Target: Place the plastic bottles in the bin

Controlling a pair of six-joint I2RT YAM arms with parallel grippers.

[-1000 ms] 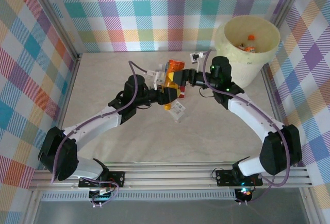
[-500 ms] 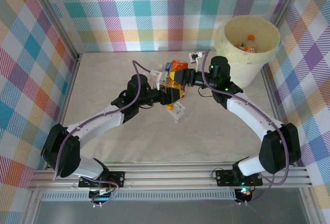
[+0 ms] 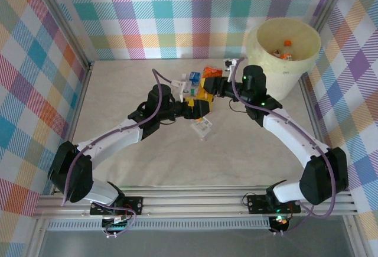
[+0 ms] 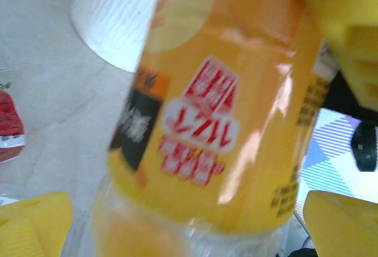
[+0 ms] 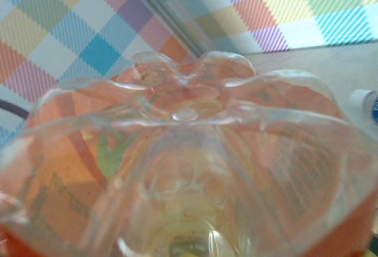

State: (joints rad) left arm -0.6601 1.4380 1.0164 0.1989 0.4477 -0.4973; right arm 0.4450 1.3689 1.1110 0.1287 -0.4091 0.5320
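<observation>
My left gripper [image 3: 199, 108] is open around a yellow-orange labelled bottle [image 3: 204, 94] over the middle of the table. In the left wrist view that bottle [image 4: 207, 103] stands between my yellow fingertips [image 4: 32, 224]. My right gripper [image 3: 214, 83] is just beyond it, shut on the same bottle [image 3: 210, 71]. The clear ribbed base of that bottle [image 5: 189, 145] hides the right fingers. The cream bin [image 3: 255, 39] stands at the back right with a few bottles [image 3: 286, 48] inside. A blue-labelled bottle [image 3: 192, 80] lies beside the grippers. A clear plastic pack [image 3: 202, 127] lies just nearer.
Plaid walls enclose the table on three sides. The bin's pale ribbed wall [image 4: 112, 20] stands ahead of the left gripper. A red-labelled piece [image 4: 7, 128] lies on the table at that view's left edge. Both arms meet close together in the middle.
Both grippers have stayed almost in place with the bottle. The left arm has barely moved. The clear plastic pack on the table has stayed in place.
</observation>
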